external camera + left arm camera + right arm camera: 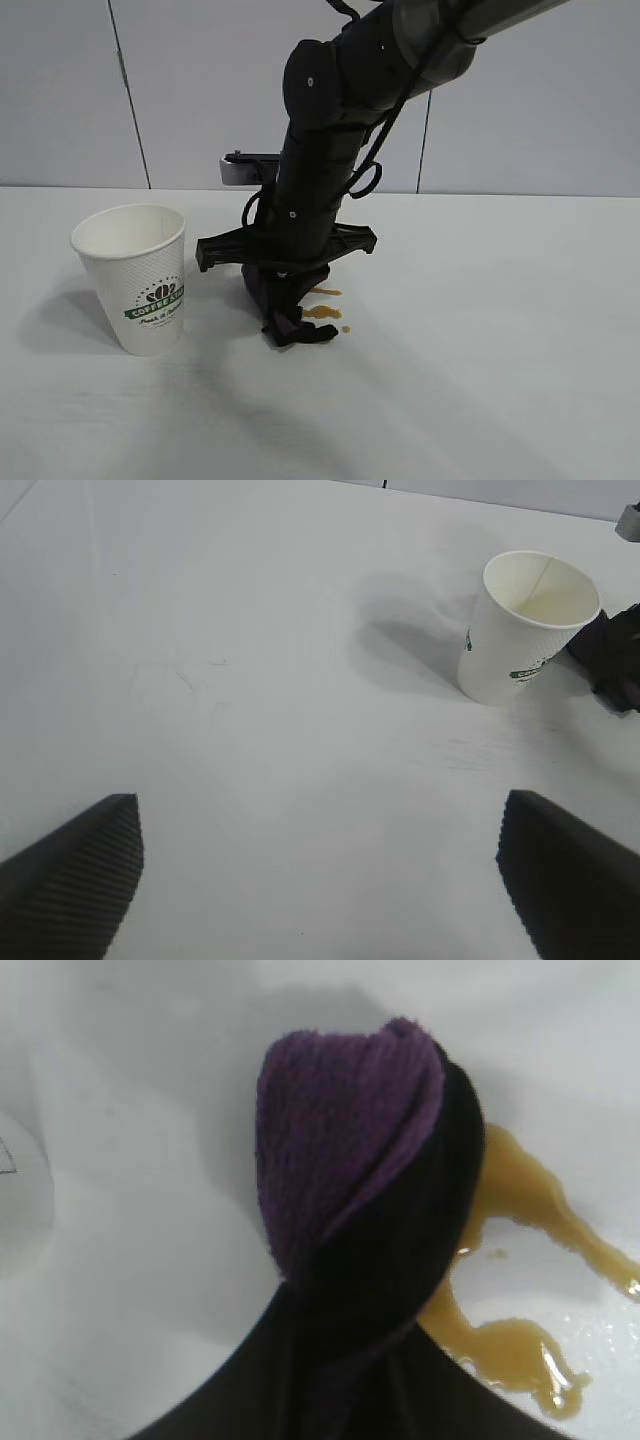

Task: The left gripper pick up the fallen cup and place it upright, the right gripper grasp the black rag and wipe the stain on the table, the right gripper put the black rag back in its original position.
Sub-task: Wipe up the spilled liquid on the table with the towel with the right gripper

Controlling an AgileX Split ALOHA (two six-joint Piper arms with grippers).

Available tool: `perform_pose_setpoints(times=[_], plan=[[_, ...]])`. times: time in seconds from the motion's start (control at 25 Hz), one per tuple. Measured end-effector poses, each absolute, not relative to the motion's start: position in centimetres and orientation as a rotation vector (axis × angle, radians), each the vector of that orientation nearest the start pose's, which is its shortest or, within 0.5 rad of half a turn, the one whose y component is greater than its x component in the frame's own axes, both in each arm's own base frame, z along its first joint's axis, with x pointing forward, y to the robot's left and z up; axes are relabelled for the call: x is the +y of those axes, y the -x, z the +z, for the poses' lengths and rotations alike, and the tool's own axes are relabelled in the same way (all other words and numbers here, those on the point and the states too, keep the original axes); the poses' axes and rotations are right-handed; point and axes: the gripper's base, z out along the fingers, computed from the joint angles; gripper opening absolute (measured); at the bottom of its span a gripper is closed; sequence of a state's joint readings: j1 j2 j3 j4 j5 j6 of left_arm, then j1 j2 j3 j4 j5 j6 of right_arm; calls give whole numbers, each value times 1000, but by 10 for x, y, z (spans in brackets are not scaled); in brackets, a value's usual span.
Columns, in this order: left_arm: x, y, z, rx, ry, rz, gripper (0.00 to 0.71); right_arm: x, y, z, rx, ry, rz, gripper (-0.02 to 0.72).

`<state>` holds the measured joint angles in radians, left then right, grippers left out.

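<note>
cup: white dimpled paper coffee cup (135, 279), green-black logo band, standing upright on the table (500, 380), toward its left side, mouth up and empty inside per the left wrist view (525, 630)
left gripper: (320, 880) fingers spread wide, nothing between them; two ribbed black fingertips (75, 875) show over bare tabletop, well apart from the cup; arm not seen in exterior view
right gripper: (285, 285) pointing steeply down near table centre, just right of the cup; clamped on the black rag, fingers mostly hidden by the cloth and the arm
black rag: (293, 305) black and dark purple cloth wad hanging from the right gripper, lower end on the tabletop; wrist view shows purple fold over black fold (350, 1150), pinched together near the gripper
stain: amber-brown puddle (322, 312) on the table just right of the rag, plus small droplets; in the right wrist view the liquid (520, 1340) runs out from under the rag's edge, rag touching it
right arm: thick black arm (330, 150) coming in from upper right, angled down to table centre
background: pale grey panelled wall (60, 90) behind the table's far edge
</note>
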<state>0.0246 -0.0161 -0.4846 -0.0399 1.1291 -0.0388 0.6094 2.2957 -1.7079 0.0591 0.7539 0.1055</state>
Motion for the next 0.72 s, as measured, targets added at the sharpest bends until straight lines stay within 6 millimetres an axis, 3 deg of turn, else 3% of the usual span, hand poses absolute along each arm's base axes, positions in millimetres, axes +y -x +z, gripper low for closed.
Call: perform_pose_setpoints(times=[0.2,0.44,0.6,0.72], plan=[[-3,9,268,2111,63,-57,694,266,-389,121,2790,699,117,106],[-3,9,268,2111,63,-57,694,235,-402,122,2879,587,57,106],[-3,9,268,2111,63,-57,694,233,-404,122,2897,529,110,106],[-3,9,268,2111,63,-57,694,241,-402,123,2911,432,255,106]])
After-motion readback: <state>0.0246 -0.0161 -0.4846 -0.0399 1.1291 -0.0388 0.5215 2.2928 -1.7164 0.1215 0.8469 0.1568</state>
